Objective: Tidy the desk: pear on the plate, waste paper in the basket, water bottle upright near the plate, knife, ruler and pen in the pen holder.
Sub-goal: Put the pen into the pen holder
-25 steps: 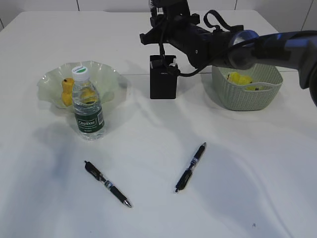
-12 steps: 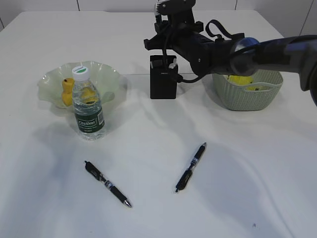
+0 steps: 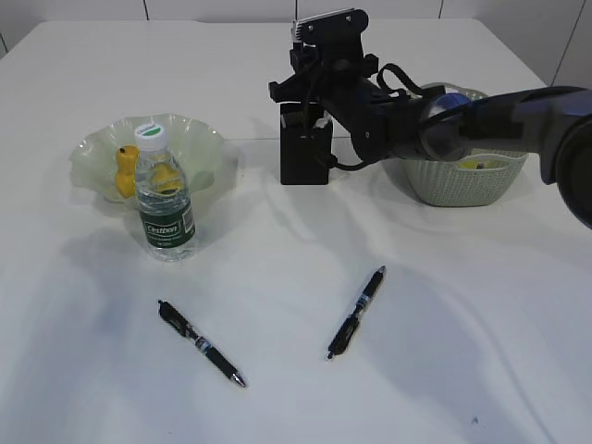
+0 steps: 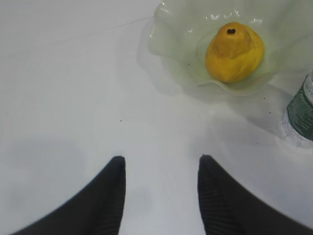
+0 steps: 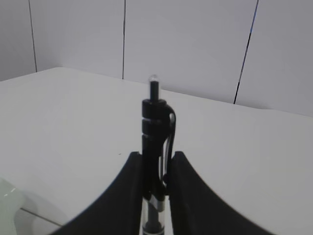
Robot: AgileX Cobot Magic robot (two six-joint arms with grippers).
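Note:
My right gripper (image 3: pixel 308 107) hangs just above the black pen holder (image 3: pixel 303 159), shut on a black pen (image 5: pixel 156 128) held upright between its jaws (image 5: pixel 156 164). Two more pens (image 3: pixel 201 343) (image 3: pixel 356 312) lie on the white desk (image 3: pixel 444 351). The yellow pear (image 4: pixel 234 51) sits in the pale green plate (image 4: pixel 171 58) (image 3: pixel 190 139). The water bottle (image 3: pixel 164 199) stands upright in front of that plate. My left gripper (image 4: pixel 161 161) is open over bare desk, near the plate. A bit of yellow waste paper (image 3: pixel 476 164) shows in the basket (image 3: pixel 453 185). Knife and ruler are out of view.
My right arm (image 3: pixel 462 116) stretches in from the right and covers much of the basket. The bottle's edge (image 4: pixel 301 115) is at the right of the left wrist view. A thin seam (image 3: pixel 250 139) crosses the desk behind the plate.
The right arm has sunk lower over the basket and its wrist has tipped, the held pen staying above the pen holder. Nothing on the desk has moved.

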